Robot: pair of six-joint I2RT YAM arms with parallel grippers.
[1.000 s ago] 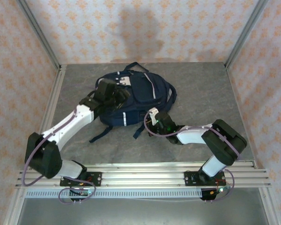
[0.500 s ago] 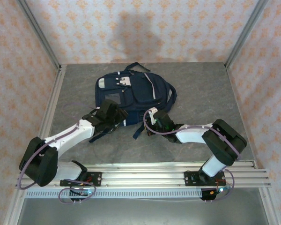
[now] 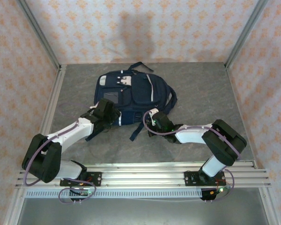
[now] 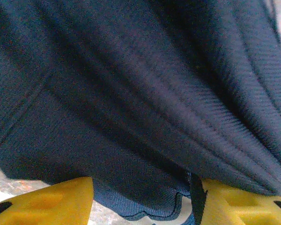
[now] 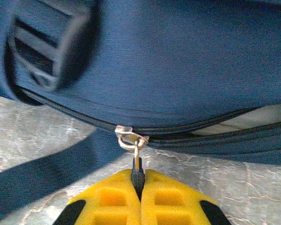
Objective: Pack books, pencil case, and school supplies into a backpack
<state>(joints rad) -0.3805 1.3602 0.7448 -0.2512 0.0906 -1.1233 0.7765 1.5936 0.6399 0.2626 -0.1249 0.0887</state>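
1. Two arms reach in from the near rail (image 3: 140,174) toward one backpack (image 3: 133,93). It lies flat on the grey worktop (image 3: 201,89), roughly midway across and toward the far side, with its white-grey pocket patches at the far-left corner.
2. On the left, the left gripper (image 4: 145,204) sits at the backpack's near-left edge. In the wrist view its yellow fingers (image 4: 47,201) stand moderately apart. A fold of navy fabric hangs just beyond them, its hem dips into the gap, and a sliver of worktop shows below. Nothing is visibly pinched between them.
3. In the middle, a dark strap (image 3: 136,131) trails from the backpack's near edge across the worktop, between the two grippers.
4. On the right, the right gripper (image 5: 138,174) is low over the worktop at the backpack's near-right edge. Its fingers are pressed together on the tab of a metal zip pull (image 5: 133,145), which hangs from the slider on the zip along that edge.
5. To the right of the slider the zip gapes slightly, showing a pale strip (image 5: 253,123).
6. To the left of the slider in that wrist view, a blurred dark buckle (image 5: 42,51) sits on the fabric.
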